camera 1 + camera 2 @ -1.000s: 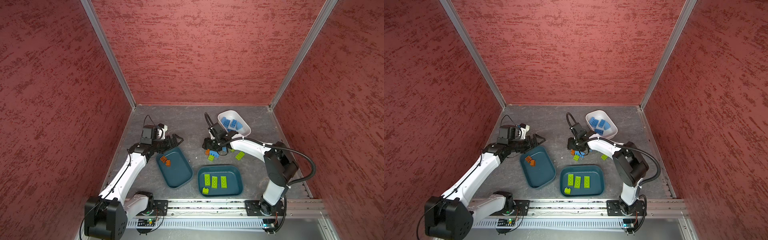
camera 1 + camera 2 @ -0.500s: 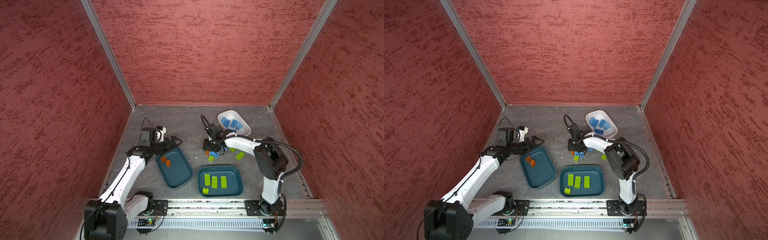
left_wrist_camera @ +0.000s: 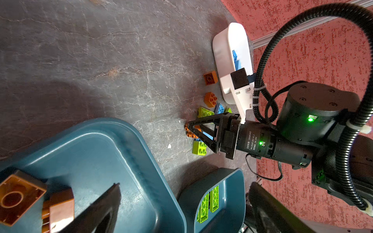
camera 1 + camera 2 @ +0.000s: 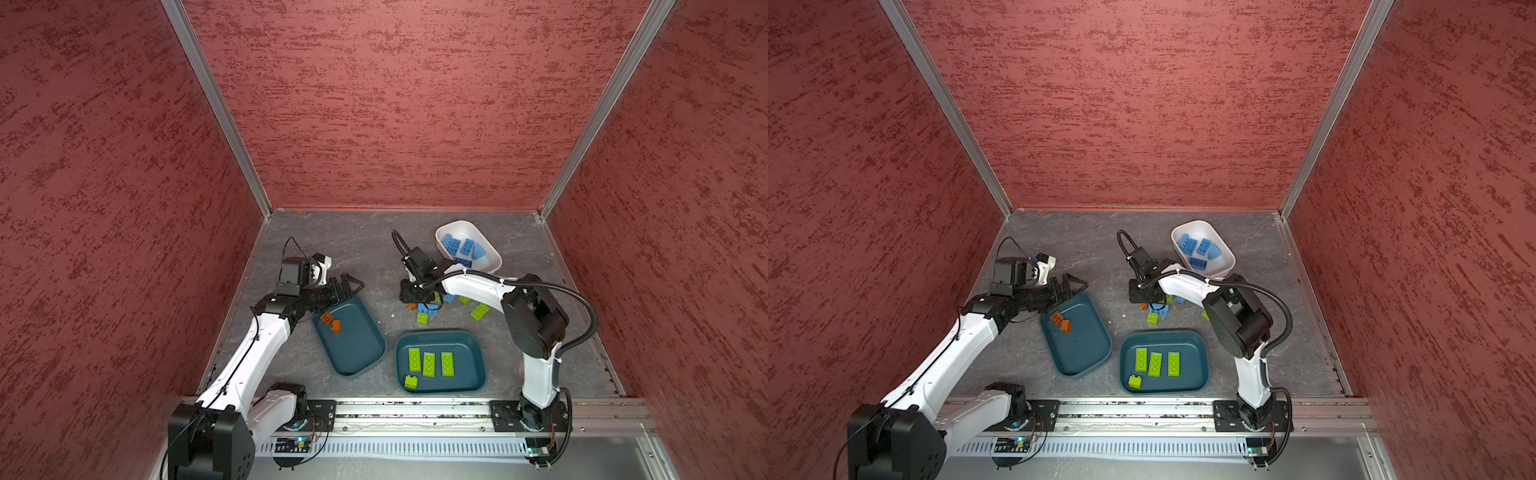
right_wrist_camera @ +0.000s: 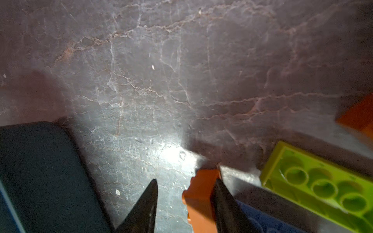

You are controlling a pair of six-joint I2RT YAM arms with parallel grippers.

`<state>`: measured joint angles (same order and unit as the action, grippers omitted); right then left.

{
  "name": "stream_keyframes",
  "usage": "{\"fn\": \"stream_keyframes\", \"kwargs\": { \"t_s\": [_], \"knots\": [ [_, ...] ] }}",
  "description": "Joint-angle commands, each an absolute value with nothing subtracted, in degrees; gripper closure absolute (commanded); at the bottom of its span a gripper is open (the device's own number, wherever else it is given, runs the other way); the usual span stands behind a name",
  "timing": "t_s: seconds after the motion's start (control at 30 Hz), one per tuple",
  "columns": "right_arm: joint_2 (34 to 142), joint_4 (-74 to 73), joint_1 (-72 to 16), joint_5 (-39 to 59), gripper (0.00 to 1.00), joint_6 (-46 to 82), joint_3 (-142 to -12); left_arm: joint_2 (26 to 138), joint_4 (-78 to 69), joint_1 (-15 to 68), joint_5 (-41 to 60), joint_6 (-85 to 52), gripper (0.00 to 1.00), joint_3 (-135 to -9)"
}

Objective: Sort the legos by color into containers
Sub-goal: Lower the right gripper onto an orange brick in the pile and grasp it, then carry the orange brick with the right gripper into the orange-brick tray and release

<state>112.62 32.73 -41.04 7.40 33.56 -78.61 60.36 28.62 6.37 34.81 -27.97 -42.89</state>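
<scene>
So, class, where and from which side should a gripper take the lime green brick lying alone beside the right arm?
Pinch the lone lime brick across its long sides, mid-length, from straight above: it appears to lie flat, apart from the pile.

An orange brick (image 5: 199, 197) lies between the right fingers (image 5: 226, 205), touching one and apart from the other. Just outside that finger are a lime brick (image 5: 323, 185), hollow side up, and a blue brick (image 5: 262, 222) partly under the finger. Two orange bricks (image 3: 18, 197) sit in a teal tub (image 3: 113, 153) beside the left finger (image 3: 101, 205). Four lime bricks (image 4: 429, 363) lie in the other teal tub (image 4: 473, 353), and several blue bricks (image 4: 461, 247) in the white tub (image 4: 490, 259).
</scene>
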Motion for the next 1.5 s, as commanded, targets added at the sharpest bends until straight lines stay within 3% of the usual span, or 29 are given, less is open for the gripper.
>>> {"fn": "stream_keyframes", "kwargs": {
  "t_s": [0.0, 0.2, 0.53, 1.03, 1.47],
  "knots": [
    [113.89, 36.77, -42.14, 3.9, 0.54, 31.72, -80.4, 59.42, 28.48, 5.81, 35.68, -26.74, 0.01, -42.04],
    [114.9, 39.25, -42.87, 0.2, 0.57, 29.82, -81.11, 59.44, 28.47, 5.83, 35.76, -26.69, 0.01, -41.67],
    [114.45, 40.31, -43.37, -0.55, 0.77, 29.09, -83.14, 58.82, 30.54, 5.11, 35.42, -25.54, 0.01, -42.48],
    [105.89, 16.57, -52.06, 19.61, 0.81, 25.61, -82.17, 57.83, 33.75, -8.58, 35.27, -23.01, 0.0, -42.1],
    [118.18, 7.42, -56.49, 20.8, 0.79, 26.21, -88.08, 57.81, 31.28, -14.21, 38.12, -26.49, 0.01, -40.07]
  ]
}}
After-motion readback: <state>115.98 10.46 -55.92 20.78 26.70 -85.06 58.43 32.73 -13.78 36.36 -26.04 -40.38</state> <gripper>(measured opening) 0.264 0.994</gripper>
